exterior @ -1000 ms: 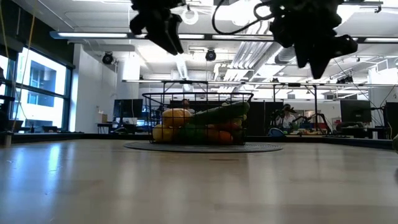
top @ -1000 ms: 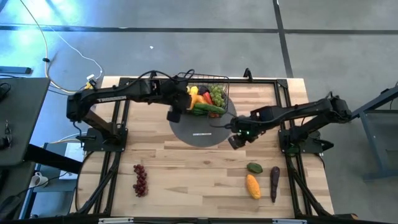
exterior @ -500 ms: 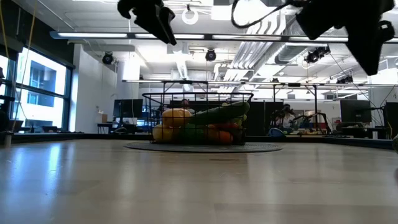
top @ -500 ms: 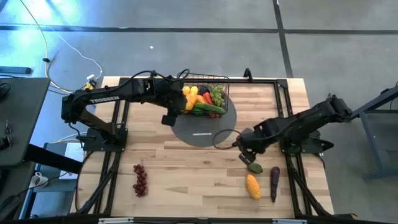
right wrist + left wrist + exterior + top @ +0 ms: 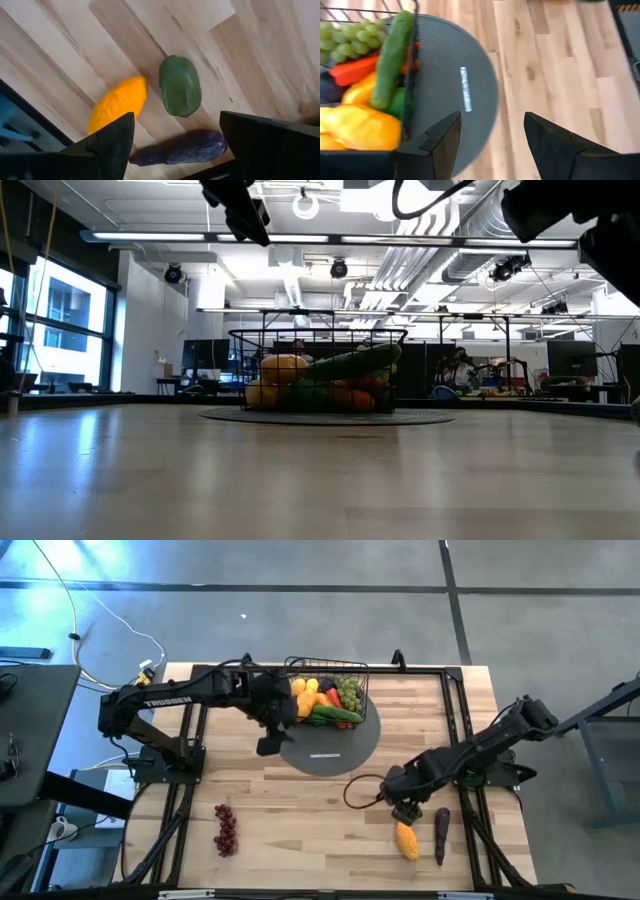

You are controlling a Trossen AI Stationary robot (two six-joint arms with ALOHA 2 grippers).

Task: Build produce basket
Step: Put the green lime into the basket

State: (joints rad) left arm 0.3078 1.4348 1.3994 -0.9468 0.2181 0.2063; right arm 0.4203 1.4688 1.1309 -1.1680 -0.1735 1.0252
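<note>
Wood-plank table (image 5: 300, 810) carries round grey mat (image 5: 325, 752); workshop room behind.

Black wire-mesh basket (image 5: 352, 671), upright at 12 o'clock on the counter. Holds green grapes (image 5: 349, 692), yellow lemons (image 5: 309, 687), a red chili (image 5: 334, 699), a cucumber (image 5: 334, 713) lying tilted across the load, its end over the rim. Loose produce: red grapes (image 5: 226, 829) at 7 o'clock; at 4 o'clock, close together, an orange mango (image 5: 406, 839), a dark purple eggplant (image 5: 441, 834) and a small green fruit (image 5: 180, 85).
</note>
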